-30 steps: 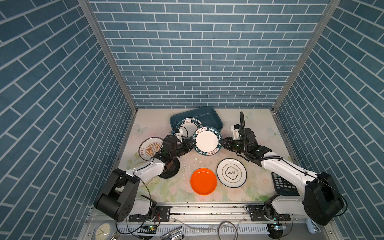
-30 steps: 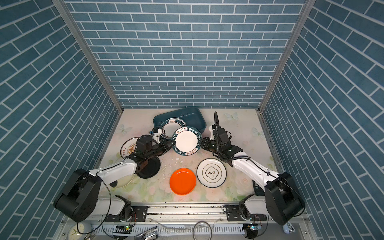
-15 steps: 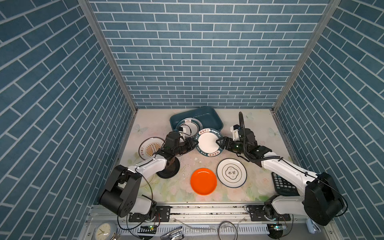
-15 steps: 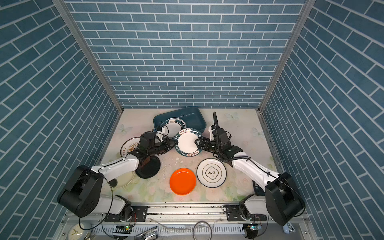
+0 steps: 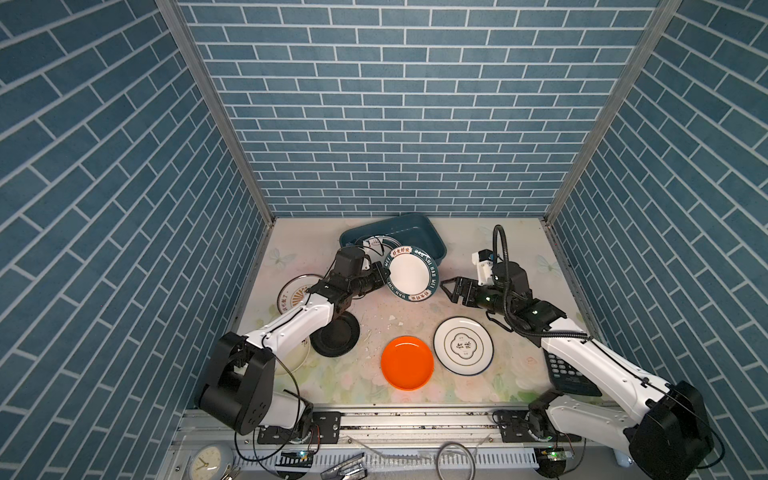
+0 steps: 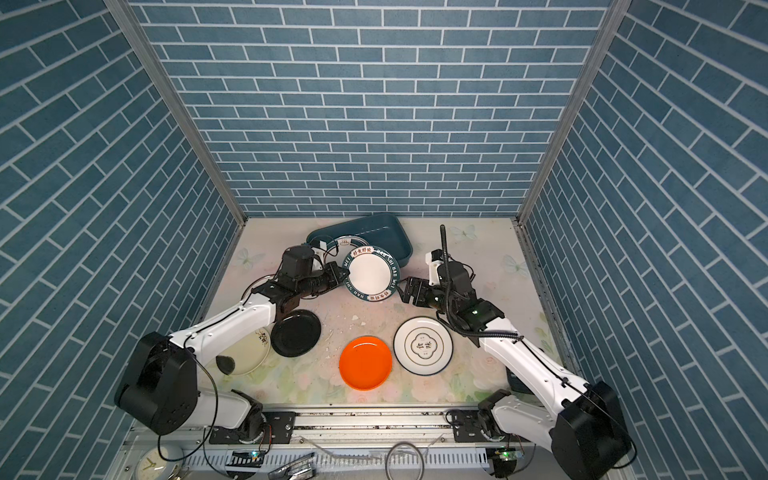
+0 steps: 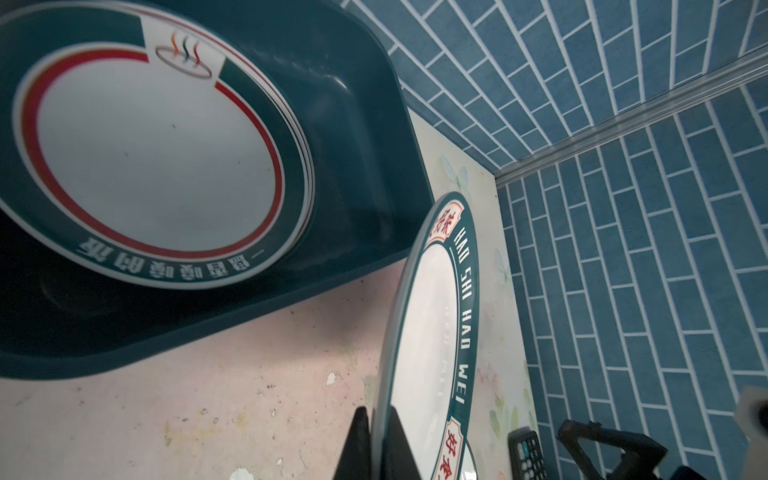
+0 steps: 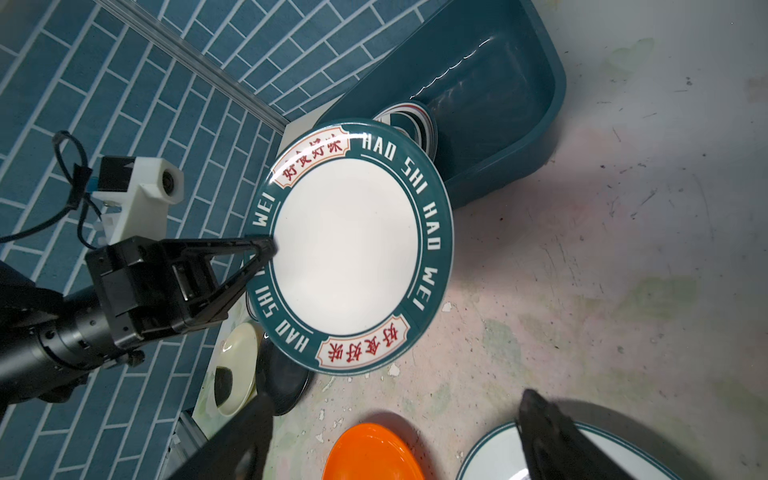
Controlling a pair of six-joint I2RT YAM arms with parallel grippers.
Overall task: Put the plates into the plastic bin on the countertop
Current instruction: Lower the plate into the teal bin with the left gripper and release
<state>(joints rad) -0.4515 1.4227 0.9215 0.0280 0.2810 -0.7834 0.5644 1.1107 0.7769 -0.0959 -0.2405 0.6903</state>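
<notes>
Setting: robot test cell dressed as a kitchen corner. Three walls (image 5: 374, 104) of printed blue brick meet at bare aluminium posts (image 5: 218, 116) around a flower-printed countertop (image 5: 465, 241). Along the countertop's front edge: metal rail (image 5: 415, 417), two arm bases (image 5: 239, 390), slotted cable duct (image 5: 395, 459), a clock (image 5: 205, 461) lying flat. On the countertop: plates (image 5: 407, 362), calculator (image 5: 571, 376).

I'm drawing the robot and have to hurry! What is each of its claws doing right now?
Left gripper: closed, holding the teal-rimmed plate by its edge.
Right gripper: open, holding nothing.
</notes>
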